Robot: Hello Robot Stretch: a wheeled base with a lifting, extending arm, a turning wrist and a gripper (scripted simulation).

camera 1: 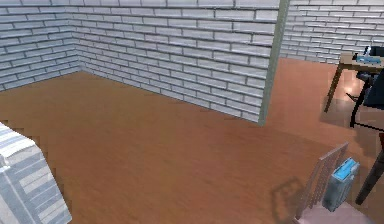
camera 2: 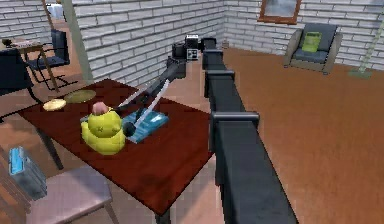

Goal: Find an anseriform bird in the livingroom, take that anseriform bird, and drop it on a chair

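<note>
- My gripper [camera 2: 130, 105] slants down over the dark red counter [camera 2: 190, 150]; I cannot tell its grip state or whether it holds anything.
- The yellow bird figure [camera 2: 103, 132] sits on the counter beside my fingertips; whether they touch is unclear.
- A blue flat thing [camera 2: 153, 123] lies partly hidden behind my fingers.

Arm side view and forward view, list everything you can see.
Duck figure: one, yellow, pink on top, on table.
Table: one, dark reddish, arm side view's left.
Flat thing: one, blue, on table beside duck figure.
Plates: two, yellowish, table's far end.
Armchair: one, grey, green cushion, upper right.
Chair: one, pale, with blue thing, lower left.
Walls: several, white brick, behind.
Arm: one, dark, from bottom edge.
End effector: one, dark, near duck figure; cannot tell whether it holds anything.
</note>
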